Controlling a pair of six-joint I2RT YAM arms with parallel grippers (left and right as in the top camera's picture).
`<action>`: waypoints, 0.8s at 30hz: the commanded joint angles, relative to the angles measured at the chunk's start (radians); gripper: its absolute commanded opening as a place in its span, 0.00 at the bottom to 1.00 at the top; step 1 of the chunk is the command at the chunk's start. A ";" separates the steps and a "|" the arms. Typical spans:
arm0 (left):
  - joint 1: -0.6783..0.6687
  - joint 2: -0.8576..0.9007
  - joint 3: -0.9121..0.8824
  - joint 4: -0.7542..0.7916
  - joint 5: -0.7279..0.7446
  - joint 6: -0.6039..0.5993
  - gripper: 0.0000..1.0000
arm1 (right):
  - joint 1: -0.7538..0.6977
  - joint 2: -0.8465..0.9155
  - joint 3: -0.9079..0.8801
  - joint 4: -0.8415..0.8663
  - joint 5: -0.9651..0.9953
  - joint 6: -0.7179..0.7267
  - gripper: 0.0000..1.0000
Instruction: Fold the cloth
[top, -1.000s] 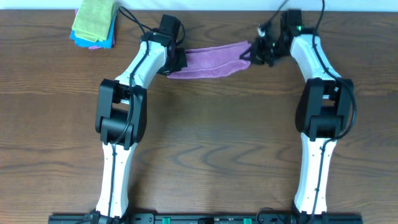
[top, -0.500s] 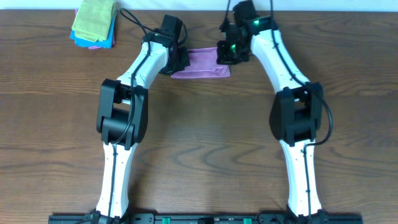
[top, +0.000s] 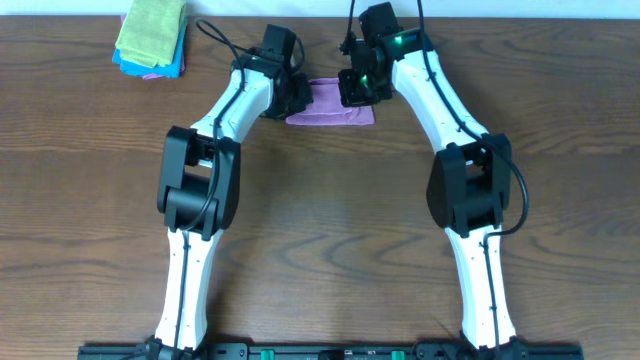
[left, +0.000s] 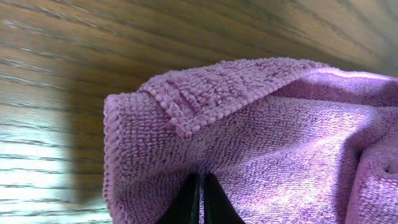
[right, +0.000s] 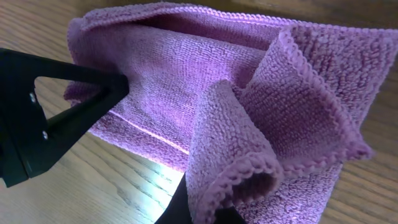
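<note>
The purple cloth (top: 330, 105) lies folded over at the far middle of the wooden table. My left gripper (top: 296, 97) is shut on the cloth's left edge; in the left wrist view its fingertips (left: 200, 198) pinch the purple terry (left: 267, 130). My right gripper (top: 355, 88) is shut on the cloth's other end and holds it over the left part. In the right wrist view a folded corner of cloth (right: 261, 118) bunches around its fingers (right: 205, 208), and the left gripper's black finger (right: 56, 112) shows at the left.
A stack of folded cloths, green on top of blue and pink (top: 152, 35), sits at the far left corner. The table's back edge runs just behind the grippers.
My right gripper has carried the cloth's right end leftward over the left half, shortening the cloth from a long strip to a small fold. The left gripper has moved a little to the right.
</note>
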 joint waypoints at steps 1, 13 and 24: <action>-0.024 0.034 -0.013 0.006 0.029 -0.041 0.06 | 0.006 -0.024 0.013 0.003 0.000 -0.013 0.01; -0.048 0.034 -0.010 0.034 0.038 -0.066 0.06 | -0.016 -0.025 0.014 -0.006 -0.001 -0.013 0.01; 0.014 -0.082 0.010 0.005 -0.021 0.048 0.05 | -0.032 -0.040 0.014 -0.014 -0.001 -0.014 0.01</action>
